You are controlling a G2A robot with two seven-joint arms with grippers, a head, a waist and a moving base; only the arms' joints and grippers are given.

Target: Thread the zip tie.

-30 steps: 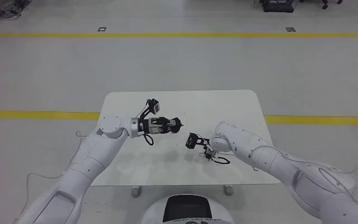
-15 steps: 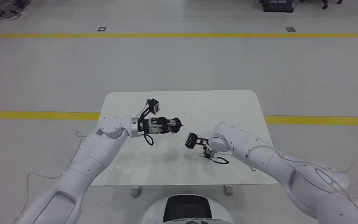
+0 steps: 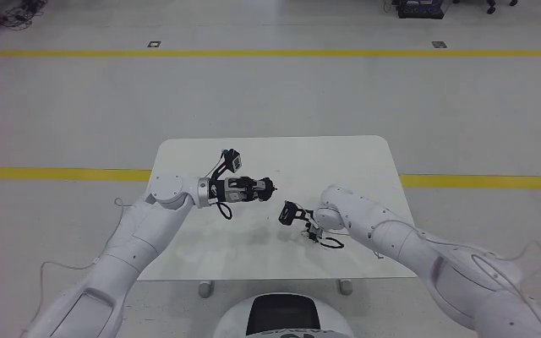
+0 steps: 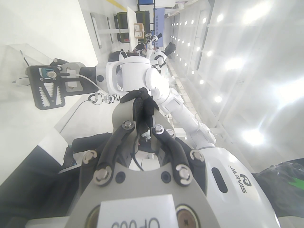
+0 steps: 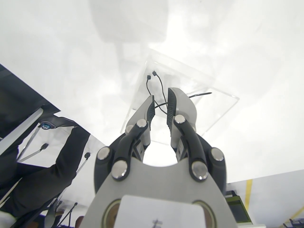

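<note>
Several black zip ties (image 5: 158,84) lie crossed in a clear acrylic tray (image 5: 213,110) on the white table (image 3: 355,160). My right gripper (image 5: 160,96) is down at them, nearly shut, and the ties show in the gap between its fingers. In the top view the right gripper (image 3: 290,212) sits near the table's front middle. My left gripper (image 3: 265,187) is raised a little way to its left and behind it, fingers (image 4: 142,103) shut with the dark pads pressed together. I cannot tell whether anything thin is held between them. The left wrist view shows the right gripper (image 4: 48,88) by the tray.
A small black cable loop (image 3: 325,239) hangs under the right wrist. A person's dark sleeve (image 5: 64,153) with a watch shows beyond the table edge in the right wrist view. Bare table top lies at the back and to both sides.
The right arm has crept very slightly to the left. The left arm has not moved.
</note>
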